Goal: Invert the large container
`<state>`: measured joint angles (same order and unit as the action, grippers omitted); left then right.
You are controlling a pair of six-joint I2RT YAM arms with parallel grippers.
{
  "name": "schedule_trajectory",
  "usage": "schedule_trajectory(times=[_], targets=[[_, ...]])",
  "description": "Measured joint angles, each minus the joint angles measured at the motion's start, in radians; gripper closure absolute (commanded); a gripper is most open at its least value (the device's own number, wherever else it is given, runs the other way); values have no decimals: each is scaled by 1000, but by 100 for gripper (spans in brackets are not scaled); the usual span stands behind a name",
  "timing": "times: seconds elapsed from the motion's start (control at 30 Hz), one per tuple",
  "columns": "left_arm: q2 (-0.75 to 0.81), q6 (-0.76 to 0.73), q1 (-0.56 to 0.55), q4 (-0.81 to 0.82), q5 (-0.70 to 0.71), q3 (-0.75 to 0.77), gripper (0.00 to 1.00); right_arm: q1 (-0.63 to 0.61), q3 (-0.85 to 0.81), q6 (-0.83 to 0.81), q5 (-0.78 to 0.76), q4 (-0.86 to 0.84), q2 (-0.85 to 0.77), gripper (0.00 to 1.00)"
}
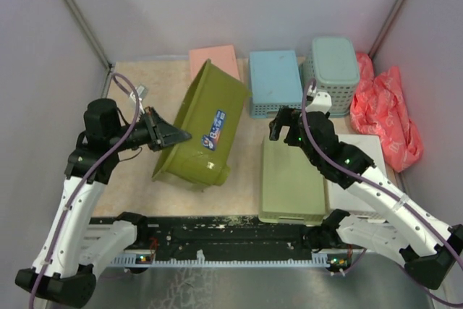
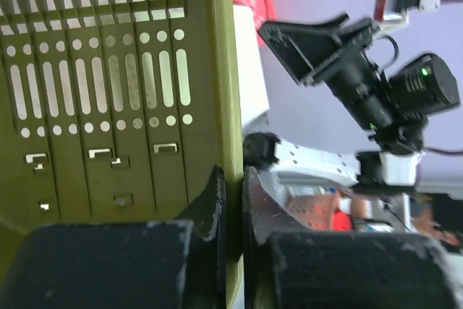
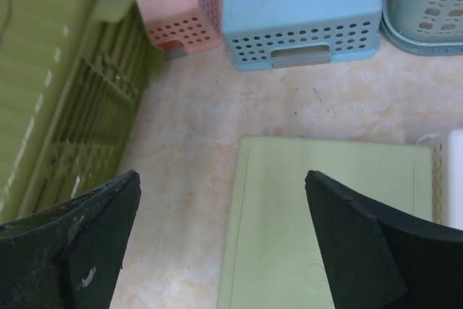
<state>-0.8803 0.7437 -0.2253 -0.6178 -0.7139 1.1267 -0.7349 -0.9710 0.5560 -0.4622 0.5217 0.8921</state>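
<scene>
The left jaws are pinched almost shut on a thin wall edge of the large container (image 1: 206,117), which stands tipped up on one side on the tabletop (image 1: 145,81), left of centre. That narrow grip could slip, and the tub might drop back or strike the light-green tray (image 1: 289,179) just beside it. The right jaws gape wide above that tray, holding nothing.

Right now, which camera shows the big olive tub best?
Top external: the whole large container shows, tilted, its rim pinched by the left gripper. Left wrist shows only its slotted wall and rim up close; right wrist only part of one side.
</scene>
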Motion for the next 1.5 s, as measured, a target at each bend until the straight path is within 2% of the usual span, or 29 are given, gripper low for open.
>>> schedule_trajectory(times=[0.13, 0.33, 0.57, 0.77, 1.0, 1.17, 1.5], targets=[[84, 190, -2, 172, -142, -167, 100, 0, 0, 0, 0, 2, 0, 3], [142, 445, -2, 467, -252, -380, 100, 0, 0, 0, 1, 3, 0, 3], [194, 621, 0, 606, -271, -531, 100, 0, 0, 1, 3, 3, 3, 3], [216, 666, 31, 677, -272, -599, 100, 0, 0, 2, 13, 3, 6, 3], [219, 624, 106, 706, -312, -646, 100, 0, 0, 31, 87, -10, 6, 3], [164, 454, 201, 540, -356, -559, 100, 0, 13, 98, 263, -98, 6, 3], [29, 92, 280, 255, -365, -396, 100, 0, 114, 146, 637, -338, 5, 4]])
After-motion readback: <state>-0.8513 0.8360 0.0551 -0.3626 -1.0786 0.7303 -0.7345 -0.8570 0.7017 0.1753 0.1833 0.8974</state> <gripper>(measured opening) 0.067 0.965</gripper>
